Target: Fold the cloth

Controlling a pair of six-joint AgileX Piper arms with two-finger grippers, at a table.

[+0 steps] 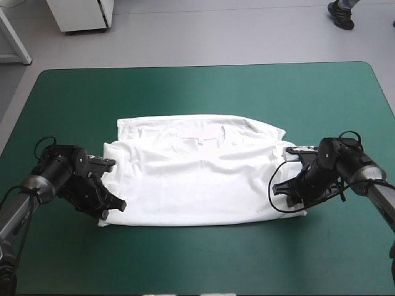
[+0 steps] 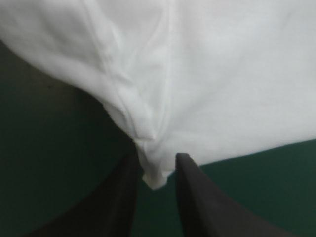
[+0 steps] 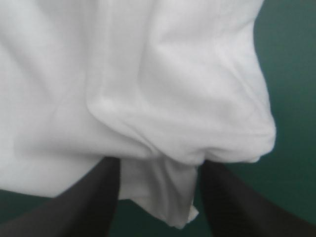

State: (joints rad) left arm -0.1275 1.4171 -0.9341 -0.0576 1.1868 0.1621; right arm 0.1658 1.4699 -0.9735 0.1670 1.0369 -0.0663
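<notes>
Open over the T-shirt's near corners: left gripper (image 2: pixel 158 163) over a mere tip, right gripper (image 3: pixel 159 168) over a fuller bunch. Spread mid-table. Liable to slip from a thin left pinch on lifting, skewing the fold.

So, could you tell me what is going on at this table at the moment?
Two robot arms are handling a white T-shirt that lies spread flat on the teal-green table, with its collar toward the far edge. The left gripper is open just above the shirt's near left corner. The right gripper is open above the near right corner. Both corners are low, at the table.
</notes>
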